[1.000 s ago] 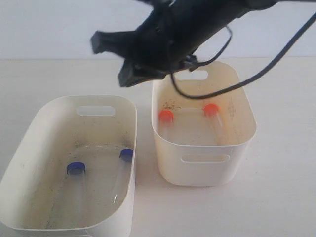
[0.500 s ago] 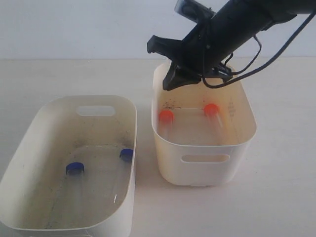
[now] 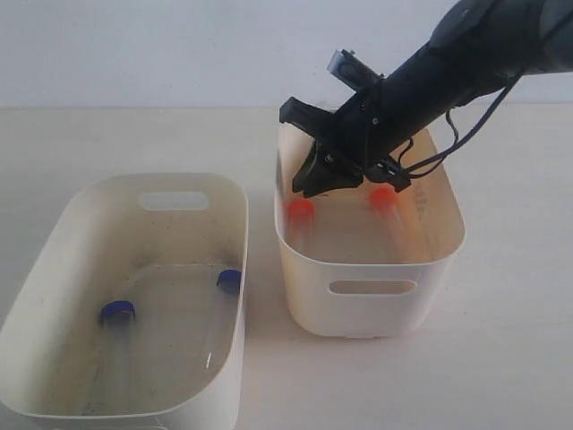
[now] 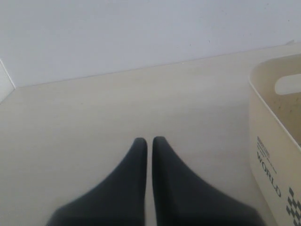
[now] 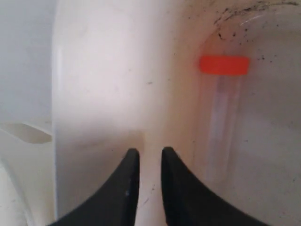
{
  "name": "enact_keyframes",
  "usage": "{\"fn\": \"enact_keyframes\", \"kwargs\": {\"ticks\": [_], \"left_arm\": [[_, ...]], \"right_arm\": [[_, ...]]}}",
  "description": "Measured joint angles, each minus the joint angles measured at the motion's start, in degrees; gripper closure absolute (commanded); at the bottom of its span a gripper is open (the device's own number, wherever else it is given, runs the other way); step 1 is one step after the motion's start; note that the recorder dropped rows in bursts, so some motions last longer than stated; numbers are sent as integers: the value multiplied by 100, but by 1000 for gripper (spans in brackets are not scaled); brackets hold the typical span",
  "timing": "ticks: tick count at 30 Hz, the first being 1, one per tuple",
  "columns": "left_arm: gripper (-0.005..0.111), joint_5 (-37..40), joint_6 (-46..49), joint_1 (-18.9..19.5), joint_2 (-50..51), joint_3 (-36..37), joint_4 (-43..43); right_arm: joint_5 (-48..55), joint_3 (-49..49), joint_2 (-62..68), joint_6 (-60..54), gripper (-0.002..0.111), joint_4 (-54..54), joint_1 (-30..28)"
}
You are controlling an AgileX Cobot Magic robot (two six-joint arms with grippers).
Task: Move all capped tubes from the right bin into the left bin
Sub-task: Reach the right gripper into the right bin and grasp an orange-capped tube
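Note:
Two orange-capped tubes lie in the right bin [image 3: 443,246], one by its left wall [image 3: 300,211] and one further right [image 3: 383,199]. Two blue-capped tubes lie in the left bin [image 3: 54,260], one at left [image 3: 117,312] and one by the right wall [image 3: 229,280]. My right gripper [image 3: 304,184] dips into the right bin's back left corner, just above the left orange tube. Its jaws stand a little apart with nothing between them. In the right wrist view the gripper [image 5: 150,150] faces the bin wall [image 5: 94,94], with an orange-capped tube [image 5: 224,65] beside it. My left gripper [image 4: 146,140] is shut and empty over bare table.
The left wrist view shows a cream bin's outer wall [image 4: 270,127] with the print "WORLD" off to one side. A black cable [image 3: 448,143] loops from the right arm over the right bin's back rim. Pale tabletop lies around both bins.
My right arm swung right from over the gap between the bins and dropped into the right bin. The left blue-capped tube rolled a little further left.

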Motion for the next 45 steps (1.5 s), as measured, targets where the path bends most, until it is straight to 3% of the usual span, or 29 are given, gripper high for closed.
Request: {"fn": "enact_keyframes", "kwargs": {"ticks": [1,2,33,39,45], "left_arm": [[102,0,0,0,0,0,0],[102,0,0,0,0,0,0],[102,0,0,0,0,0,0],[102,0,0,0,0,0,0],[102,0,0,0,0,0,0]], "right_arm": [[0,0,36,-25,62,8,0],[8,0,75,-51,60,8,0],[-86,0,900,-78,61,-603,0],[-164,0,900,74,32,-928,0],[-164,0,900,74,42,-875,11]]}}
